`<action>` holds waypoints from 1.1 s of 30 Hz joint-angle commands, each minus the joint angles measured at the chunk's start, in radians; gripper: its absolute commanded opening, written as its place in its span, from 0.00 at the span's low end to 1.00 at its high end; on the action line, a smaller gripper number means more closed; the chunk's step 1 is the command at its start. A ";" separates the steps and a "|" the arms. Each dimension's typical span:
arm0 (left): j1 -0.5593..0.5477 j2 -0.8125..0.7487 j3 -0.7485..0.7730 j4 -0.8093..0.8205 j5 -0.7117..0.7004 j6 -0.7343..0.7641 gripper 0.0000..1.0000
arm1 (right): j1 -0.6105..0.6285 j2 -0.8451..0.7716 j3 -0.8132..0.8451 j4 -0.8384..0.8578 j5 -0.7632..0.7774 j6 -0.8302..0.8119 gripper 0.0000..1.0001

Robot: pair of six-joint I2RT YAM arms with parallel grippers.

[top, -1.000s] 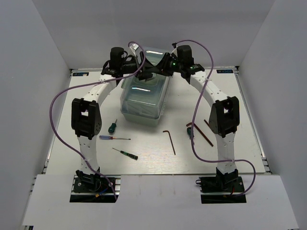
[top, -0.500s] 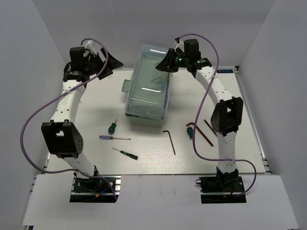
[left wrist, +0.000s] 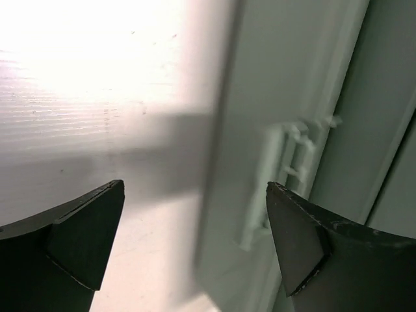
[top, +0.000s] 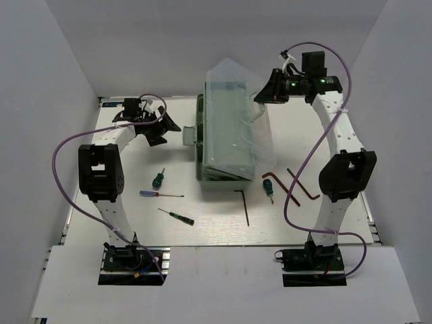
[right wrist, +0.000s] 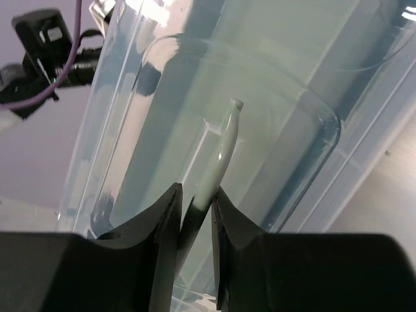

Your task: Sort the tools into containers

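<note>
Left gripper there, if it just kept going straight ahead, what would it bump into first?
Most likely the left gripper meets the side wall of the pale green plastic toolbox, near its moulded clasp; the blur hides how close.

White table (top: 202,233), plain grey walls (top: 40,81).

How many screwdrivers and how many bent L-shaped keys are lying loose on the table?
Screwdrivers: 4
Hex keys, dark: 1
Hex keys, reddish-brown: 2
Total: 7 loose tools
</note>
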 commanded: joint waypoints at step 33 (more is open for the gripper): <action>-0.191 0.102 -0.171 0.574 0.486 -0.169 0.95 | -0.086 0.002 -0.041 0.051 -0.122 -0.123 0.00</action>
